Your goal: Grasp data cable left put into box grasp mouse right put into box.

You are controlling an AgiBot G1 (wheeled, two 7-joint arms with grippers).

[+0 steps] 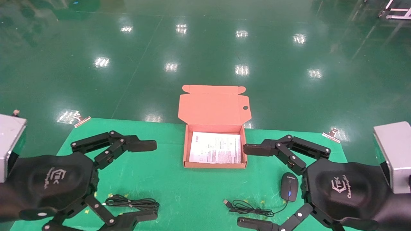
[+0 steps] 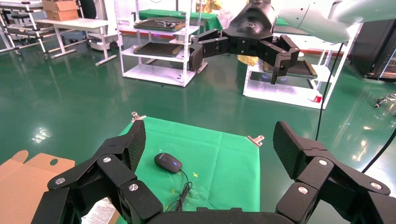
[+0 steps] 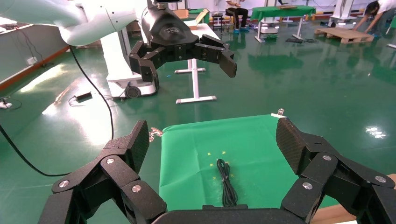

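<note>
A green cloth covers the surface, and small yellow marks dot it. Silver clips pinch the cloth at its far corners. All around is a shiny green floor with bright spots of light on it. White racks of shelves stand on the floor, and dark trays sit on them. A white table holds a brown carton. Far off, a person bends over near a flat wooden pallet
</note>
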